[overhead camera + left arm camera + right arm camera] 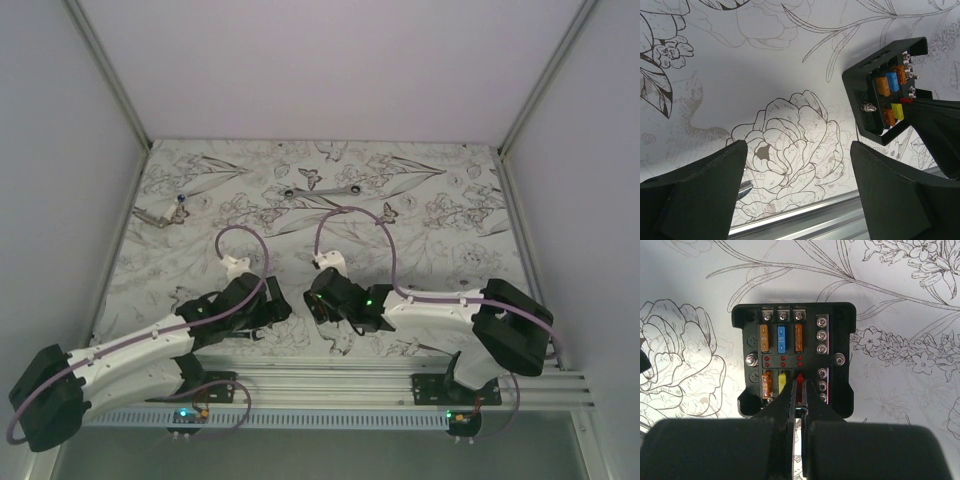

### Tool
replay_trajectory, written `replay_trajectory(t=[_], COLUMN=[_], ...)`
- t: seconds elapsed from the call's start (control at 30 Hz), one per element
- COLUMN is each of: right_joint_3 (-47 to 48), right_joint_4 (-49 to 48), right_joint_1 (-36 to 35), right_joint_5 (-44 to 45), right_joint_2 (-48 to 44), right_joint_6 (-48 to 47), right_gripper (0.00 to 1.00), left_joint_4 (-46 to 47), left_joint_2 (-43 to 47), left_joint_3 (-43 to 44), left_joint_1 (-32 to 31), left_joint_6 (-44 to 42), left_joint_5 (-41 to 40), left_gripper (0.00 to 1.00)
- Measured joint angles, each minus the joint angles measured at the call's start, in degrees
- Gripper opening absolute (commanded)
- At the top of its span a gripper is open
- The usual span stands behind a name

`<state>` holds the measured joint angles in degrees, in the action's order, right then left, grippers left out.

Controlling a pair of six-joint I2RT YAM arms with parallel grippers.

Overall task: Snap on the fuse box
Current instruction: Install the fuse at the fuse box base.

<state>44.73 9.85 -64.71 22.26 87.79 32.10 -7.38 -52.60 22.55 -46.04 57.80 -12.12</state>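
The fuse box [790, 361] is a black square box lying open side up on the flower-patterned mat, with orange, blue and yellow fuses in its slots. My right gripper [800, 390] is shut on a small red fuse [800, 381] and holds it at the box's lower right slot. The left wrist view shows the box [879, 102] at the upper right, with the right gripper's fingers [935, 125] on it. My left gripper [797, 150] is open and empty, low over the mat to the left of the box. In the top view both grippers [275, 310] [318, 298] sit close together near the front edge.
A wrench lies far back on the mat in the middle [320, 190], and a bent metal tool at the left [160, 213]. An aluminium rail [330, 375] runs along the near edge and shows in the left wrist view [815, 220]. White walls enclose the sides.
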Motion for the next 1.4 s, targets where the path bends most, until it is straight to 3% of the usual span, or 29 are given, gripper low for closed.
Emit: replay_trajectory(t=[0.23,0.5,0.63,0.97,1.4], right_joint_3=[-0.02,2.03,3.26,4.13,4.13], right_joint_4=[4.61,7.72,7.76,9.55,10.21], right_joint_1=[0.0,0.0,0.0,0.0,0.02], right_joint_5=[-0.07,-0.04,-0.07,-0.07,-0.52], right_joint_2=[-1.97,-2.01,-1.86,-1.81,-0.83], right_joint_6=[-0.42,-2.1,-2.1,-2.08,-1.84], right_gripper=[0.09,0.27,0.3,0.28,0.14], left_joint_4=[-0.74,-1.66,-1.68,-1.68,-1.68], left_joint_2=[1.36,1.66,1.73,2.14,2.14], left_joint_3=[-0.02,-0.02,-0.02,-0.02,-0.02], left_joint_1=[0.04,0.04,0.04,0.04,0.04], left_joint_6=[0.15,0.26,0.26,0.26,0.24], left_joint_5=[-0.04,-0.04,-0.04,-0.07,-0.07], left_gripper=[0.88,0.88,0.88,0.88,0.89])
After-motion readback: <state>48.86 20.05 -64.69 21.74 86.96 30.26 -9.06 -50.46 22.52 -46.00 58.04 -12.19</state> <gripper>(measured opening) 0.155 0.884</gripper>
